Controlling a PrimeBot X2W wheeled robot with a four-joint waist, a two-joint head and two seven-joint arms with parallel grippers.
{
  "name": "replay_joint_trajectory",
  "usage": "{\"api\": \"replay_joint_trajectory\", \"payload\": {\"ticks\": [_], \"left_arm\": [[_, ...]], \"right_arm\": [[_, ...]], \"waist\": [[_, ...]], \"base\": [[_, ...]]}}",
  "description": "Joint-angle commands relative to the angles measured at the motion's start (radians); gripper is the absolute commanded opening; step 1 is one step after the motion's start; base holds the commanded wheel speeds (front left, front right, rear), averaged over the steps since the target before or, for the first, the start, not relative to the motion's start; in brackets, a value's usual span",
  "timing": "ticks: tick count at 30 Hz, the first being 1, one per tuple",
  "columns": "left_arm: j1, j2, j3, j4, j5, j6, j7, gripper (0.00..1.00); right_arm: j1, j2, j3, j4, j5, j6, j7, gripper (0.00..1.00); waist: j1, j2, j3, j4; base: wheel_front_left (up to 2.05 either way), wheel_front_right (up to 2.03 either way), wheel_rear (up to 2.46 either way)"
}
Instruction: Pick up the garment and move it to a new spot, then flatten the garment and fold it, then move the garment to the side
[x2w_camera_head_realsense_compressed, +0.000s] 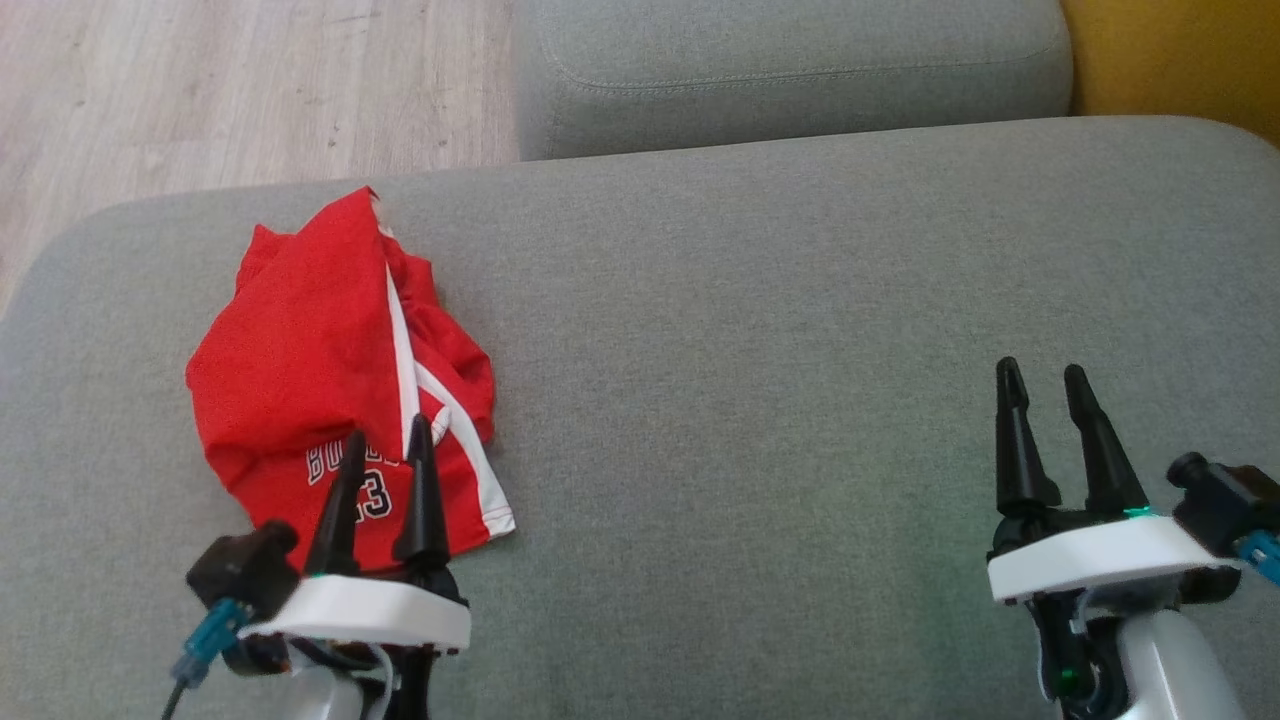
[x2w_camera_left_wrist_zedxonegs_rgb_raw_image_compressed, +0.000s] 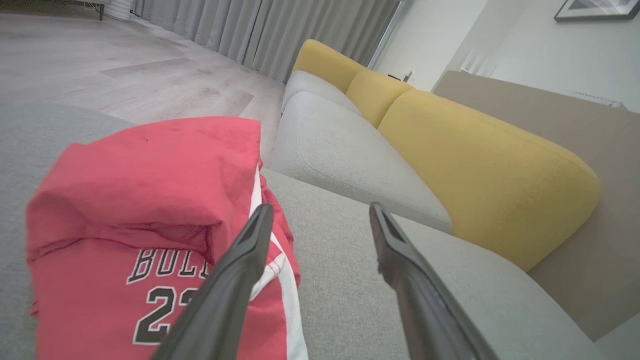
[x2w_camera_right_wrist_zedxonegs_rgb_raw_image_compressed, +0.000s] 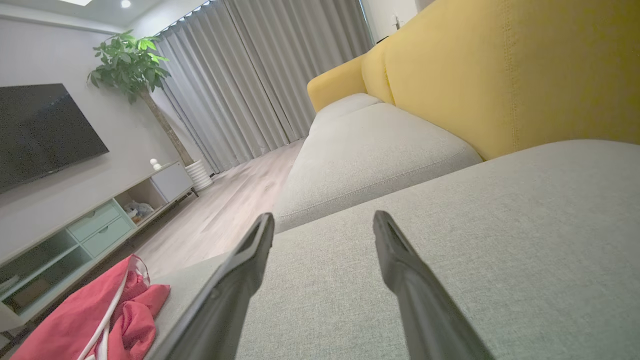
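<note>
Your left gripper (x2w_camera_head_realsense_compressed: 388, 428), open wide and empty, sits poised at the crumpled red basketball jersey's (x2w_camera_head_realsense_compressed: 300, 340) near edge; your right gripper (x2w_camera_head_realsense_compressed: 1041, 366), open too, idles far right.

My garment (x2w_camera_head_realsense_compressed: 320, 370) is bright red, with white stripes along its edges and dark lettering and numerals outlined in white. The sofa seat (x2w_camera_head_realsense_compressed: 800, 350) under it is a light grey fine weave and the backrest (x2w_camera_left_wrist_zedxonegs_rgb_raw_image_compressed: 475, 165) is mustard yellow. My left hand (x2w_camera_head_realsense_compressed: 388, 430) and right hand (x2w_camera_head_realsense_compressed: 1041, 368) have black fingers on white housings with blue connectors, and around them are a pale wood-grain floor (x2w_camera_head_realsense_compressed: 200, 90), grey pleated curtains (x2w_camera_right_wrist_zedxonegs_rgb_raw_image_compressed: 260, 75), a green-leaved plant (x2w_camera_right_wrist_zedxonegs_rgb_raw_image_compressed: 130, 60), a black screen (x2w_camera_right_wrist_zedxonegs_rgb_raw_image_compressed: 40, 130) and a white cabinet (x2w_camera_right_wrist_zedxonegs_rgb_raw_image_compressed: 95, 225) with mint-green drawers.
</note>
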Motion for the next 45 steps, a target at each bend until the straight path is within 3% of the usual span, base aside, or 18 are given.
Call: {"api": "replay_joint_trajectory", "payload": {"ticks": [1,14,35,42,45], "left_arm": [[-0.055,0.016,0.008,-0.034,0.034,0.007,-0.015,1.00],[-0.085,0.048,-0.072,0.013,0.182,0.088,-0.054,1.00],[-0.102,0.081,-0.148,-0.027,0.402,0.126,-0.112,1.00],[-0.123,0.116,-0.222,0.006,0.550,0.166,-0.133,1.00],[-0.121,0.097,-0.216,-0.002,0.534,0.182,-0.142,1.00]], "right_arm": [[-0.043,-0.008,0.020,-0.044,-0.036,0.002,-0.016,1.00],[-0.041,-0.009,0.050,-0.057,-0.235,0.002,-0.055,1.00],[-0.052,-0.010,0.085,-0.103,-0.546,0.002,-0.114,1.00],[-0.050,-0.011,0.091,-0.110,-0.653,0.002,-0.134,1.00],[-0.049,-0.011,0.086,-0.107,-0.643,0.002,-0.143,1.00]], "waist": [[-0.0001,0.0000,0.000,0.000],[-0.0001,0.0000,-0.002,-0.005],[-0.0001,0.0000,-0.001,-0.005],[-0.0001,0.0000,-0.002,-0.004],[-0.0001,0.0000,0.000,-0.003]], "base": [[0.00,0.00,0.00],[0.00,0.00,0.00],[0.00,0.00,0.00],[0.00,0.00,0.00],[0.00,0.00,0.00]]}}
